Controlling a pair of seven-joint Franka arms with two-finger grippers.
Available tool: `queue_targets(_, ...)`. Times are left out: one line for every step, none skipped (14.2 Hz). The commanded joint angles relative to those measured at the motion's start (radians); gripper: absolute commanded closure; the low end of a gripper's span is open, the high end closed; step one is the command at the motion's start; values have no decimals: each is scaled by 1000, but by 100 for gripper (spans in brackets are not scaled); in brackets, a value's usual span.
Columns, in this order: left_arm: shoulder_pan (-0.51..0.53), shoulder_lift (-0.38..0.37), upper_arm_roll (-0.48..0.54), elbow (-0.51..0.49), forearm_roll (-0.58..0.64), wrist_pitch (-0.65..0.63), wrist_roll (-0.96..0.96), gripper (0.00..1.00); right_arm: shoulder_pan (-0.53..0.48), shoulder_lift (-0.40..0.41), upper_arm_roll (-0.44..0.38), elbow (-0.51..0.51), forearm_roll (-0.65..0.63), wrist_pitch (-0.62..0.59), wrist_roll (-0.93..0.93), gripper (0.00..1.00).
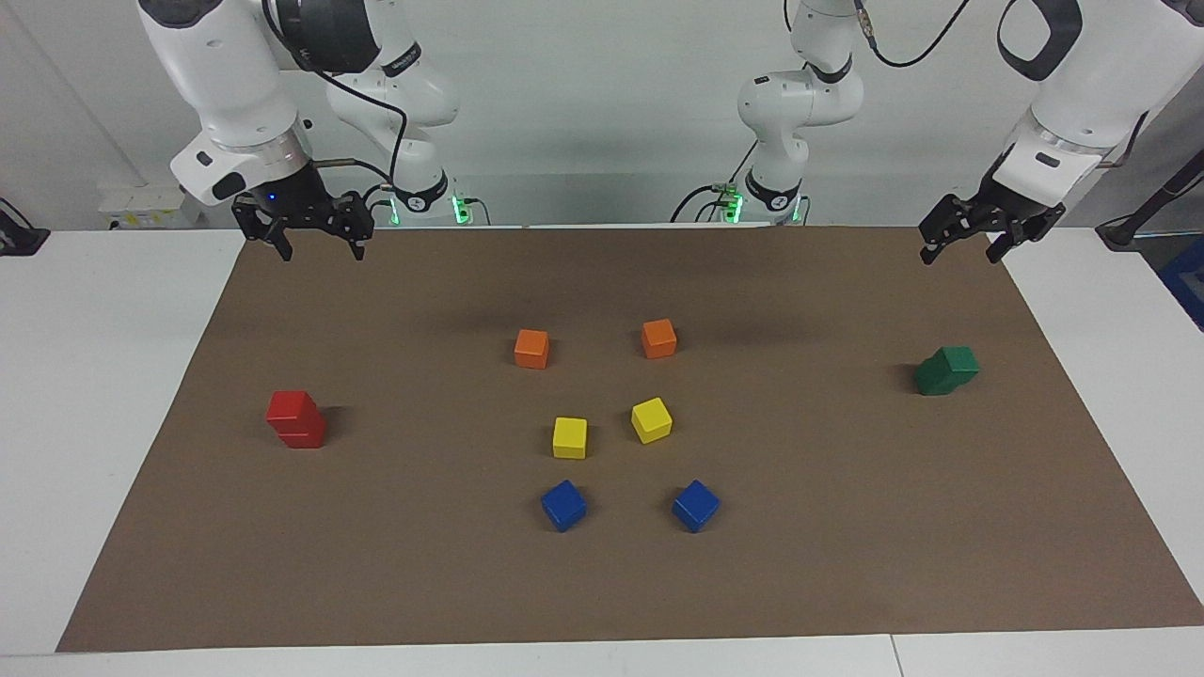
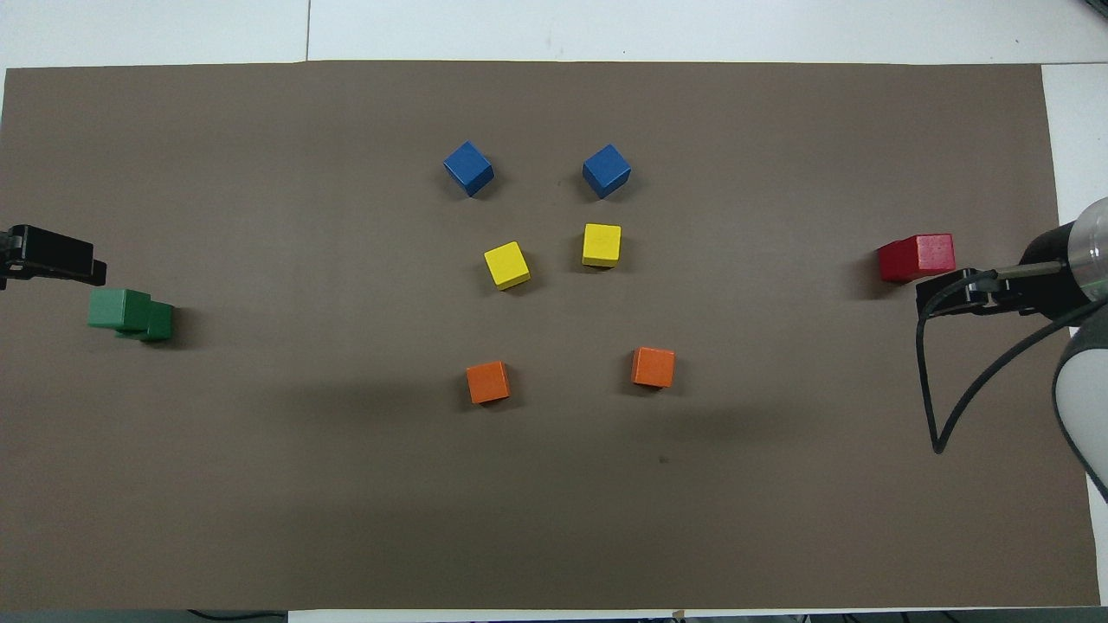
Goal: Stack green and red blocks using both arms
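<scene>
The desk (image 1: 141, 395) carries a brown mat (image 1: 809, 527). Both arms hang raised at the mat's short ends: left gripper (image 1: 967, 241) and right gripper (image 1: 299, 233), fingers spread wide, holding nothing. The facing view shows this; overhead, only edges show. Green stack (image 1: 946, 369) stands skewed at the left arm's end, red stack (image 1: 296, 419) at the right's.

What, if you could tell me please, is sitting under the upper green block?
The upper green block rests on a second green block, set askew so it overhangs. Beneath both is the brown mat. The lower block's top face is mostly covered.
</scene>
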Motion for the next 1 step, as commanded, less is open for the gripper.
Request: queue_targets(-19, 6, 15, 24, 2, -23, -11, 0, -10, -27, 7, -35, -8, 25, 17, 0)
